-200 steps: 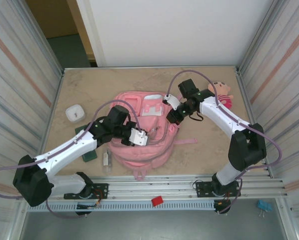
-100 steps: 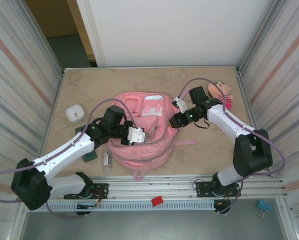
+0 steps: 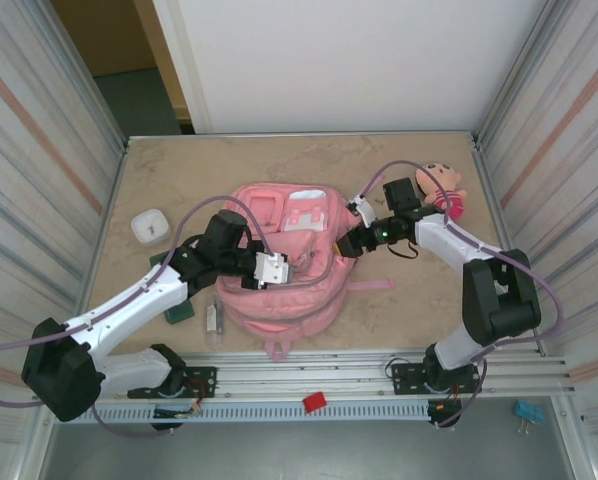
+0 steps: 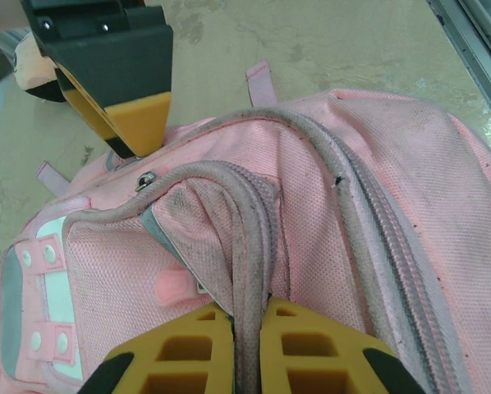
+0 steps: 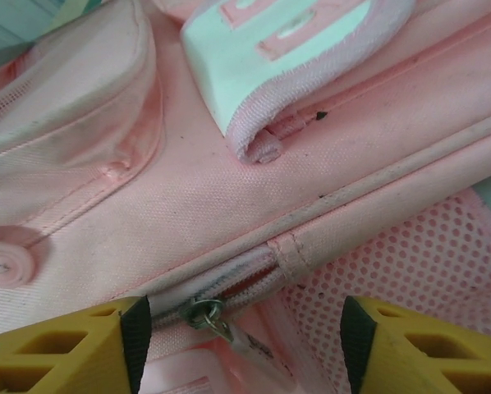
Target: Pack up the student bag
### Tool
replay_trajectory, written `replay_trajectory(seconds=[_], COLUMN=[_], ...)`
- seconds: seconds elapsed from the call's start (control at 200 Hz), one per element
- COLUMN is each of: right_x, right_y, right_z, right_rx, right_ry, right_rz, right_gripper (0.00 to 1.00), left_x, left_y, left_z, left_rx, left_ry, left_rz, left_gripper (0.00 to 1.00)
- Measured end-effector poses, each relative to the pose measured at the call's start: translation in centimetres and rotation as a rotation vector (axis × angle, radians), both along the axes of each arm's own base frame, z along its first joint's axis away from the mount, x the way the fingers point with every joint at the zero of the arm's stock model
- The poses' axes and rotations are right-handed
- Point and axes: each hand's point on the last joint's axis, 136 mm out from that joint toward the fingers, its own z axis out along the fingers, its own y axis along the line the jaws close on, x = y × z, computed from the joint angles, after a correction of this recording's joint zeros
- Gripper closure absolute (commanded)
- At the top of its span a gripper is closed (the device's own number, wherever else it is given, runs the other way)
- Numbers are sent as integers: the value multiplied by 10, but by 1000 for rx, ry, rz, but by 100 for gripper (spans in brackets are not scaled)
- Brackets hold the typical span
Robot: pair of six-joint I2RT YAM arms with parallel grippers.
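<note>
You have no text, number or brand here that can be read. The student bag (image 3: 291,305) carries a white panel (image 5: 221,57) near its top with pink shapes that may be lettering, but no character comes clear. The small tab (image 5: 250,349) by the zip pull is too blurred to read.

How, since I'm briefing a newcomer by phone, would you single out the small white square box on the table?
Find the large pink fabric backpack mid-table. Left of it, near the ribbed metal wall, sits the small rounded-square box: white, unlike the dark green flat item beside it.
</note>
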Motion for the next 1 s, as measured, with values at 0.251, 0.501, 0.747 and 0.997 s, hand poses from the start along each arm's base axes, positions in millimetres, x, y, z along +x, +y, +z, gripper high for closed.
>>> replay_trajectory(seconds=[0.251,0.501,0.747,0.997], right_x=[-5,-7,-4,2], right_y=[6,7,9,7], right_z=[3,6,5,19], right_rx=[49,64,-72,-218], right_ry=[0,4,-68,-181], right_rz=[52,63,43,19], right_gripper=[73,100,100,100], left_x=[1,1,1,2], left_y=[1,1,1,1], left_z=[1,2,1,1], left_rx=[-5,-10,-8,-7], left_ry=[1,3,0,-3], left_rz=[1,1,-1,-3], left_gripper=[95,95,95,95])
